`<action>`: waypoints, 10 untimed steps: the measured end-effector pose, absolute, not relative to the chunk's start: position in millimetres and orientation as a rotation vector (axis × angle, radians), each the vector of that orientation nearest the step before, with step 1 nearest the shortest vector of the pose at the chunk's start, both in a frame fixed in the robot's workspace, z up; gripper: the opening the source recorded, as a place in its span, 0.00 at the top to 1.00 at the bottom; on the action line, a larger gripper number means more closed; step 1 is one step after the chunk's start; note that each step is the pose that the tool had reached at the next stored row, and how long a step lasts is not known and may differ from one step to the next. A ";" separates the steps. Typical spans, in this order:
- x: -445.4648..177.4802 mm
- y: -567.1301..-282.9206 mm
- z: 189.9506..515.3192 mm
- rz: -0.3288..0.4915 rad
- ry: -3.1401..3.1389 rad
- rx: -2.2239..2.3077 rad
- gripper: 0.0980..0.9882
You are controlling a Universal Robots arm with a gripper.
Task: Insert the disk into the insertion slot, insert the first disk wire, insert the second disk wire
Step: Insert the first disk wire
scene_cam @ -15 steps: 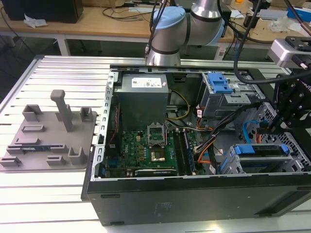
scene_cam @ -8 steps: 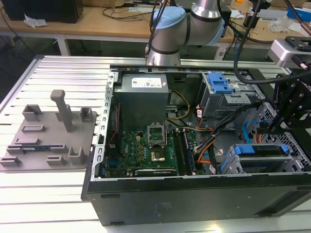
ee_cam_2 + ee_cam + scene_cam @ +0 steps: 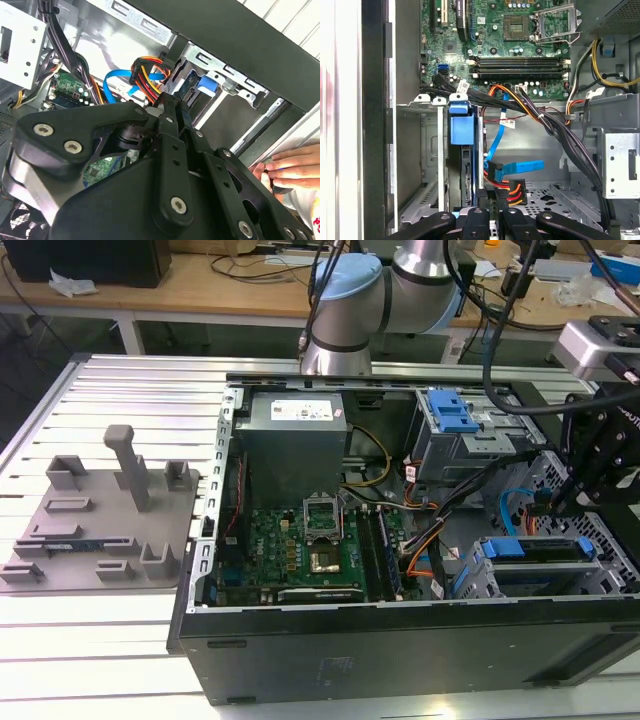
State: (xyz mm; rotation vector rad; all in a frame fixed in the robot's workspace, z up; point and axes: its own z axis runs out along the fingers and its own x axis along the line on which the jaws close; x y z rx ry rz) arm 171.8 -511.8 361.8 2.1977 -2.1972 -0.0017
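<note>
The disk (image 3: 545,552), framed by its blue carrier (image 3: 461,129), sits inside the insertion slot (image 3: 470,578), the grey metal cage (image 3: 431,150) at the case's front corner. My gripper (image 3: 555,505) hangs just above the disk's rear end. In both wrist views its fingers (image 3: 486,202) are together on the black connector of a disk wire (image 3: 514,190) with red, orange and yellow leads (image 3: 147,70). A blue flat disk wire (image 3: 522,167) lies loose right beside it, its plug (image 3: 494,172) near the disk's back edge.
The open case holds the motherboard (image 3: 310,540), a power supply (image 3: 295,430) and a second grey box with a blue latch (image 3: 450,412). Black cable bundles (image 3: 560,130) cross beside the cage. A person's hand (image 3: 295,165) rests outside the case wall. A grey fixture plate (image 3: 100,520) lies on the exterior view's left.
</note>
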 end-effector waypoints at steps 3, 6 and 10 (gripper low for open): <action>173.8 -512.5 361.7 -0.003 -2.194 2.199 0.92; 174.1 -515.1 361.2 -0.004 -2.193 2.199 0.92; 174.1 -519.0 360.2 -0.004 -2.193 2.199 0.92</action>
